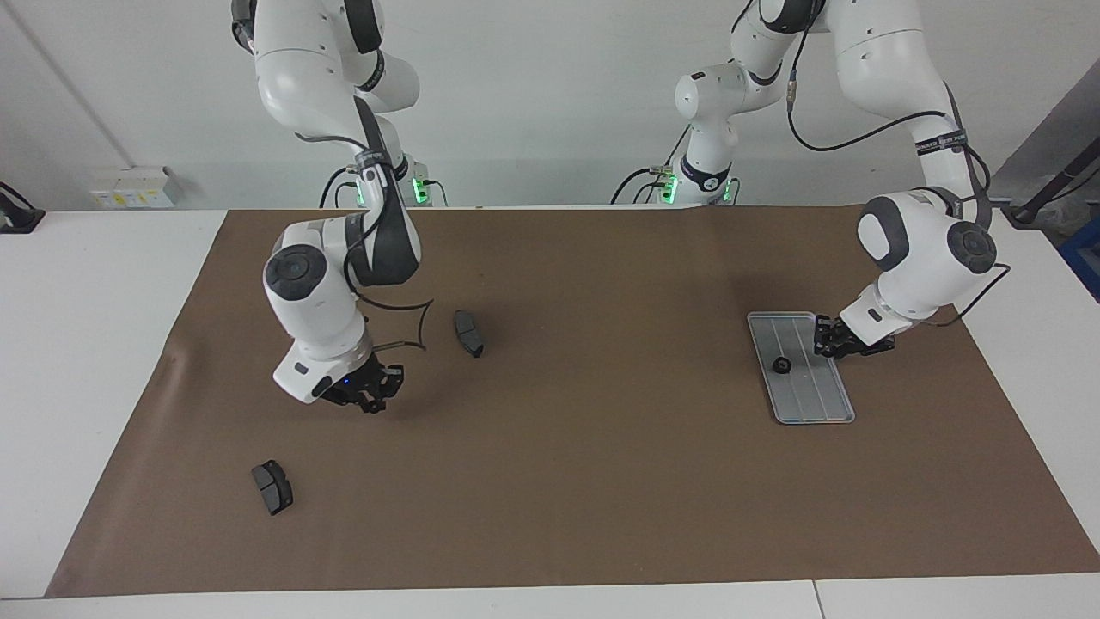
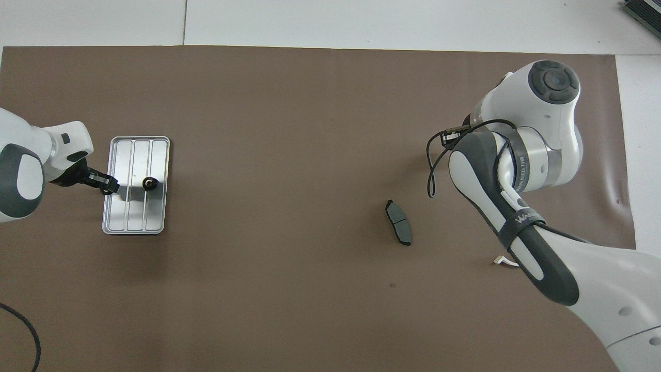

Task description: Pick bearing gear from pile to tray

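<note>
Gear (image 1: pixel 781 364) lies on tray (image 1: pixel 816 404), about midway along its length. Left gripper (image 1: pixel 832 342) hovers at tray's edge, state unreadable. Right gripper (image 1: pixel 368 395) low over counter (image 1: pixel 601 481), fingers unreadable; overhead view hides it under arm. Facing view alone shows second pad (image 1: pixel 271 487). Overhead view alone shows white bracket (image 2: pixel 503 261).

A brown mat (image 1: pixel 550 481) covers most of the white table (image 1: pixel 86 344) I work at, leaving bare white margins at both ends. The mat has a small wrinkle (image 1: pixel 172 361) in its edge toward my right arm's end. At that same end, a small white box (image 1: pixel 133 187) (with yellow labels) sits against the pale wall (image 1: pixel 550 103), and a black object (image 1: pixel 17 215) rests on the table's edge.
</note>
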